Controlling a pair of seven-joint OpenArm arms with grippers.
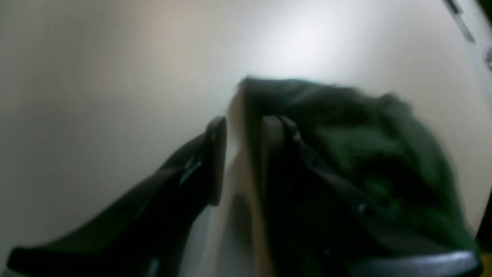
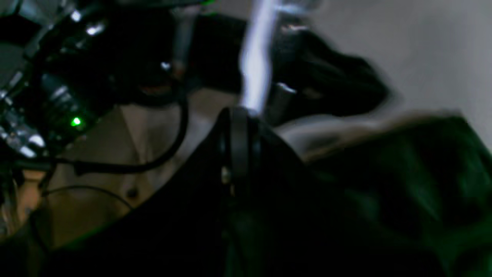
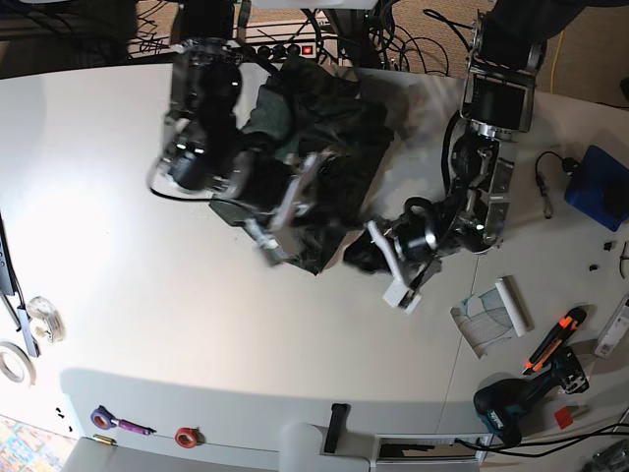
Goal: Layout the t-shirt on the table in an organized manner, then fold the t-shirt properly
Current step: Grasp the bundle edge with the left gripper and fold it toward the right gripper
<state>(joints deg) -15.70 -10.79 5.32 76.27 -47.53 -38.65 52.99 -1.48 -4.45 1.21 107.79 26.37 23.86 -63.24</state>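
The dark green t-shirt (image 3: pixel 324 138) lies bunched at the back middle of the white table (image 3: pixel 118 246), part of it raised. My right gripper (image 3: pixel 280 234) is over the shirt's near part. In the right wrist view its fingers (image 2: pixel 238 146) are pressed together, and the shirt lies below them and to the right. My left gripper (image 3: pixel 388 265) is at the shirt's near right corner. In the blurred left wrist view this gripper (image 1: pixel 244 130) shows a gap between its fingers, with the shirt (image 1: pixel 346 134) bunched against and behind the right one.
Cables and a power strip (image 3: pixel 295 44) run along the back edge. At the right are a blue pad (image 3: pixel 600 187), a paper roll (image 3: pixel 491 315), an orange-handled tool (image 3: pixel 550 339) and a drill (image 3: pixel 516 403). Tape rolls (image 3: pixel 15 364) lie at the left edge.
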